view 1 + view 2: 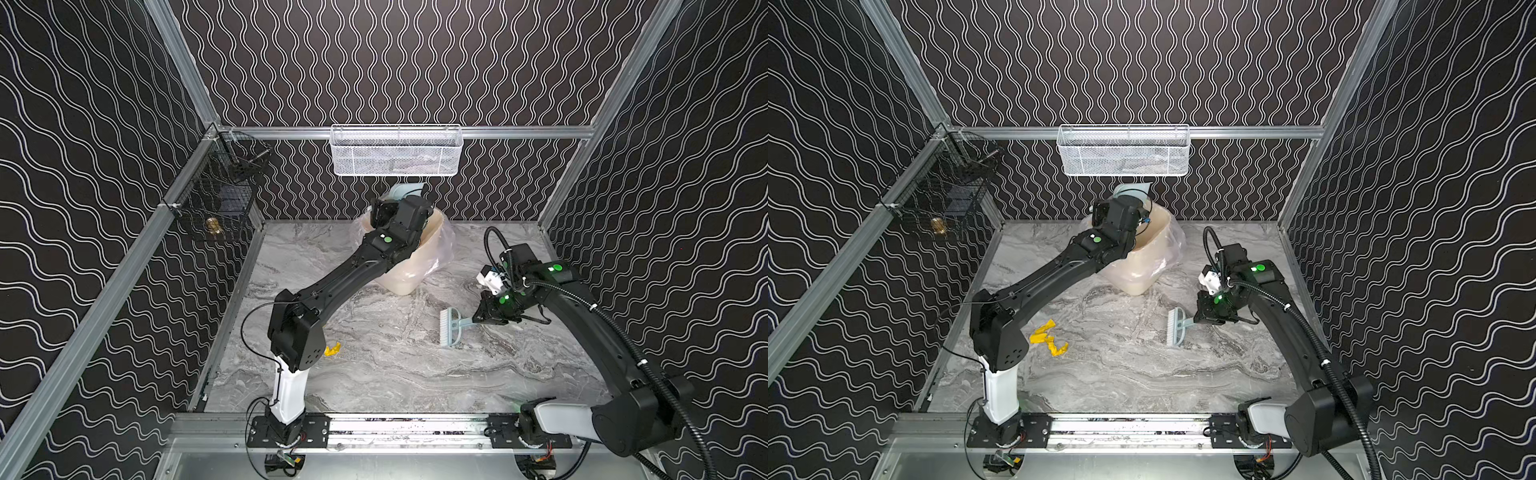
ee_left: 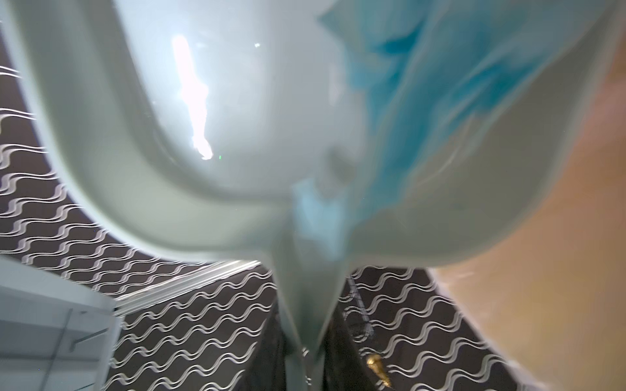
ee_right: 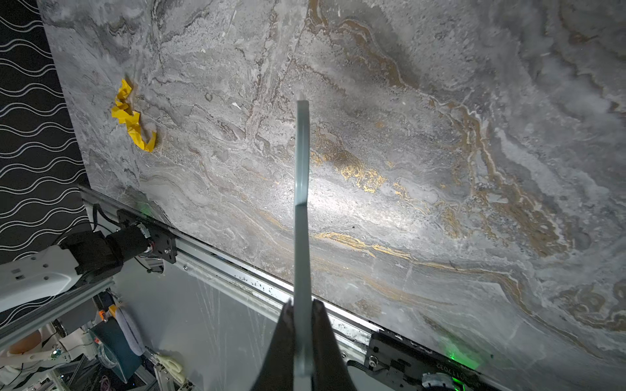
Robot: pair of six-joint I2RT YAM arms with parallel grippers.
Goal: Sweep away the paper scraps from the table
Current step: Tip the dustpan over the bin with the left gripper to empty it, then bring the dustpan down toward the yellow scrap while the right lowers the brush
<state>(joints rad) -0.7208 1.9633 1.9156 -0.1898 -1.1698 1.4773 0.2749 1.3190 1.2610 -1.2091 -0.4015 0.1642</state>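
One yellow paper scrap [image 1: 1048,337] lies on the marble table [image 1: 415,374] near the left arm's elbow, which half hides the yellow scrap [image 1: 332,349] there; it also shows in the right wrist view as a yellow scrap [image 3: 132,116]. My left gripper [image 2: 306,355] is shut on the handle of the pale blue dustpan [image 1: 405,192], held tipped over the cream bin [image 1: 409,266]. Blurred blue paper scraps [image 2: 389,118] lie in the pan. My right gripper [image 1: 478,319] is shut on the handle of the brush [image 1: 451,328], whose bristles rest low at mid-right.
A white mesh basket [image 1: 395,151] hangs on the back rail above the bin. A black wire basket [image 1: 220,195] hangs at the left wall. The bin has a loose plastic liner. An aluminium rail [image 1: 407,428] runs along the table's front edge.
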